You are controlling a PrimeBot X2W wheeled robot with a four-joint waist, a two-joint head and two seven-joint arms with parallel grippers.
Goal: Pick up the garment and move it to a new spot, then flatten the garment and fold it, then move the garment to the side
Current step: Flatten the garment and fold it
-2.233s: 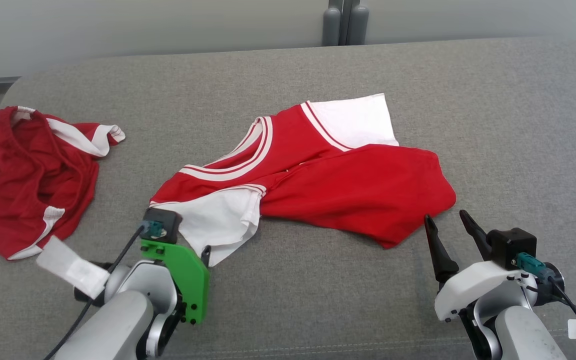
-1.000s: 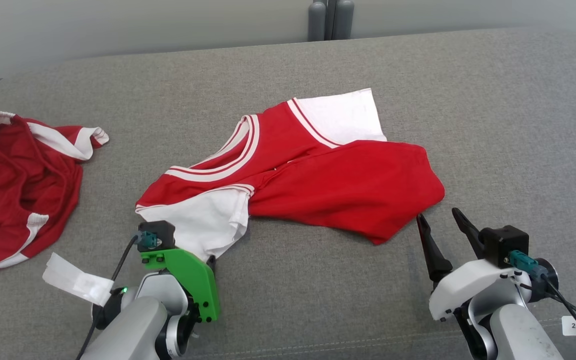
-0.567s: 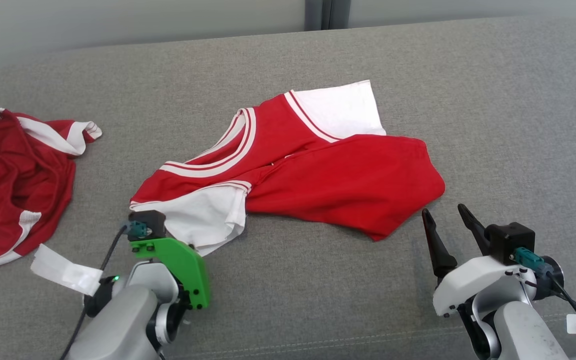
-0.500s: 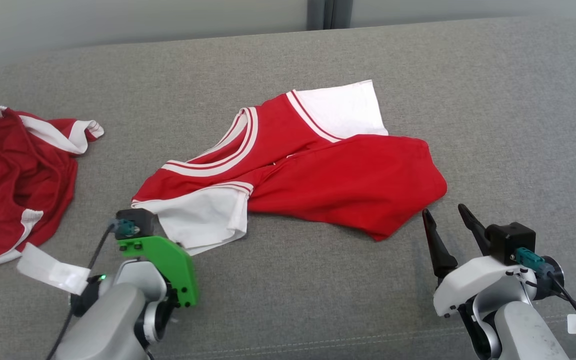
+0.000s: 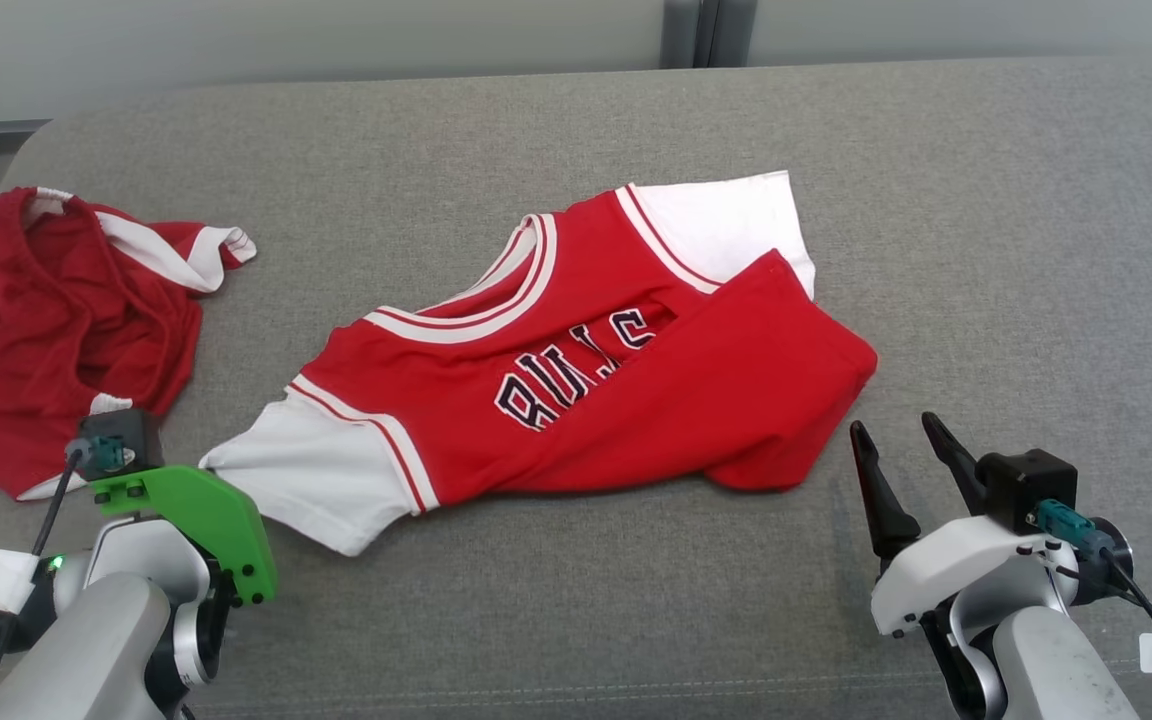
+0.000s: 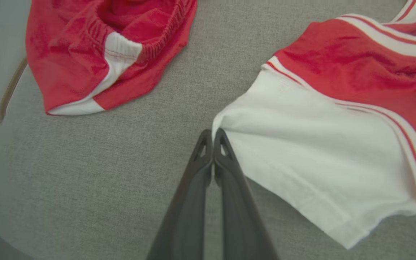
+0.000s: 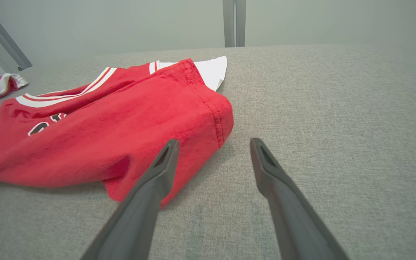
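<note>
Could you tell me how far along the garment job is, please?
Done: the jersey lies front up on the cushion. In hand: flattening; the left gripper, jaws shut, sits at the corner of the white sleeve, grip unclear; the right gripper is open by the hem. Left: its lower half lies doubled over the lettering, so spreading, folding and moving aside remain.

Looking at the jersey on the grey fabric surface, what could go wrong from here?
The left gripper is shut on just the corner of the white sleeve of the jersey, so a pull may slip it free. Its lower part lies folded over the lettering, and the right gripper stands open beside it, holding nothing; one-sided pulling may leave that fold. The red shorts lie close by and could get dragged.
</note>
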